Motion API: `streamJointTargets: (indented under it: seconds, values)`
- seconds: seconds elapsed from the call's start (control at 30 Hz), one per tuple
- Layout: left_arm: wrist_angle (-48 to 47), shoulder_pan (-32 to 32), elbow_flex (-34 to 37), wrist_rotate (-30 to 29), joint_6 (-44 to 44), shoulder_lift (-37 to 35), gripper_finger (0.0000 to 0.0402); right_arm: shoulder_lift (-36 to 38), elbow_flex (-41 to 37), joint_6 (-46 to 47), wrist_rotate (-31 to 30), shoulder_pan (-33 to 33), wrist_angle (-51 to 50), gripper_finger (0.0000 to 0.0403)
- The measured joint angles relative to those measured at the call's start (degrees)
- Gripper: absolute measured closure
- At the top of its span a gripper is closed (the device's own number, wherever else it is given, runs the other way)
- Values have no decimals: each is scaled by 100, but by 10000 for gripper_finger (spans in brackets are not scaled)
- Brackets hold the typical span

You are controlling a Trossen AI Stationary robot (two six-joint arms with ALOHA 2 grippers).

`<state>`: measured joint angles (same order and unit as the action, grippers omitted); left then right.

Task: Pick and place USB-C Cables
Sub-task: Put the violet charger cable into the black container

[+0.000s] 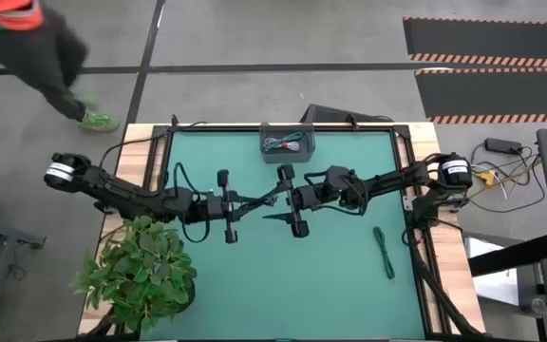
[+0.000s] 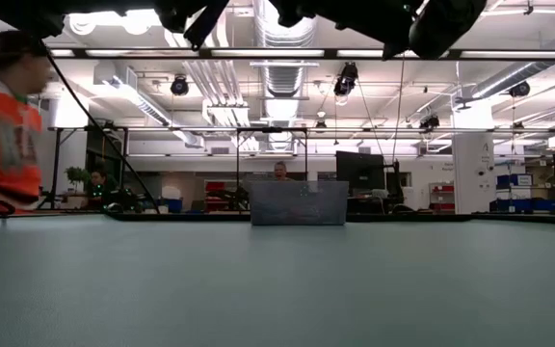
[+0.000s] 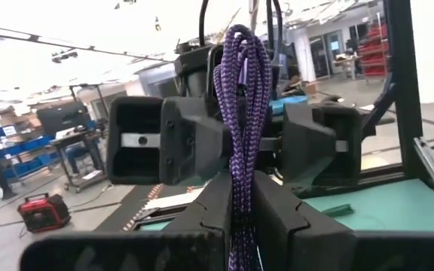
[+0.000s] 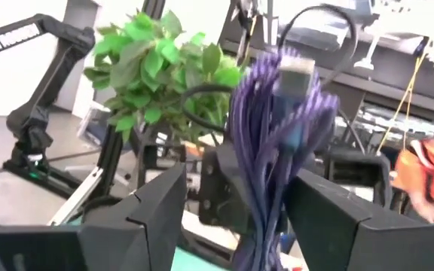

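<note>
I see my left end effector (image 3: 241,218) pinching the braided purple USB-C cable bundle (image 3: 241,113) mid-air over the green counter (image 1: 330,275), my right end effector (image 4: 236,218) spread around it, grey rectangular tray (image 1: 288,143) far, dark green cable (image 1: 384,252) right, leafy potted plant (image 1: 141,275) near-left.

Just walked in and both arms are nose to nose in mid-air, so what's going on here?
The two arms meet above the middle of the table with a purple cable between them. The left gripper is shut on the bundle; the right gripper has its fingers spread on either side of it, so it looks like a handover. A dark green cable lies on the mat to the right, and other cables sit in the grey tray at the far edge.
</note>
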<state>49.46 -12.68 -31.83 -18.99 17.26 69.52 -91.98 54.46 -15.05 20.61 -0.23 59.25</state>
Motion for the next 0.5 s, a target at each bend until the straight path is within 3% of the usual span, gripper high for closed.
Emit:
streamJointTargets:
  seconds: [0.23, 0.5]
  values:
    - [-13, 82, 0, -9, -4, -2, 382, 0, 225, -60, -58, 4, -43, 238]
    - [-47, 115, -2, -35, -11, -4, 382, 0, 245, -168, -301, 0, -110, 355]
